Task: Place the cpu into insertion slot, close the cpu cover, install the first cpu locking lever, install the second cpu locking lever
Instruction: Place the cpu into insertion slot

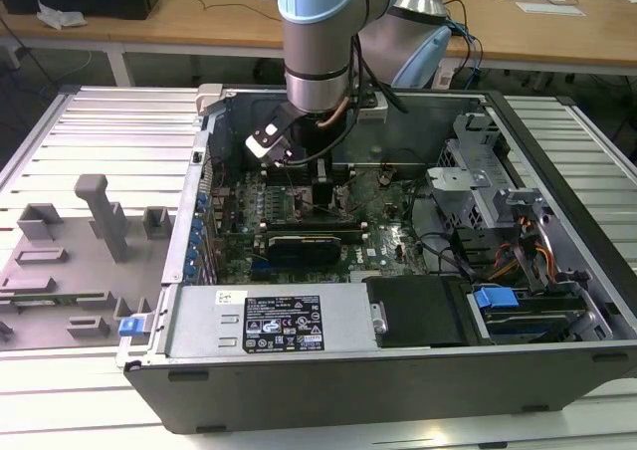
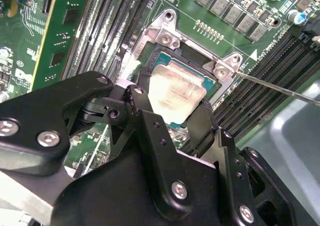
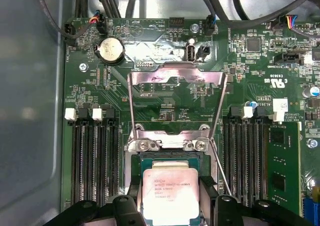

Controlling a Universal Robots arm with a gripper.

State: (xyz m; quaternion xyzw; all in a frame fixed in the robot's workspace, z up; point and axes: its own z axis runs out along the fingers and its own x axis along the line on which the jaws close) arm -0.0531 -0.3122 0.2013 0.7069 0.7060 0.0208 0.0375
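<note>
My gripper (image 2: 170, 111) (image 3: 170, 202) reaches down into the open computer case (image 1: 398, 370), over the motherboard in the exterior view (image 1: 309, 179). Its black fingers (image 2: 137, 103) sit against two opposite edges of the cpu (image 2: 175, 91) (image 3: 170, 191), shut on it. The silver-topped chip lies level within the insertion slot (image 2: 167, 33) (image 3: 165, 145); whether it rests fully seated I cannot tell. The cpu cover (image 3: 175, 77) stands flipped up past the socket. A thin wire locking lever (image 3: 221, 168) (image 2: 280, 88) sticks out beside the socket, unlatched.
Black memory slots (image 3: 95, 161) flank the socket on both sides, one holding a green module (image 3: 282, 171). A coin battery (image 3: 110, 50) and cables lie beyond the cover. The drive cage (image 1: 498, 201) and power supply (image 1: 269, 321) crowd the case. Grey fixture blocks (image 1: 100, 221) stand outside.
</note>
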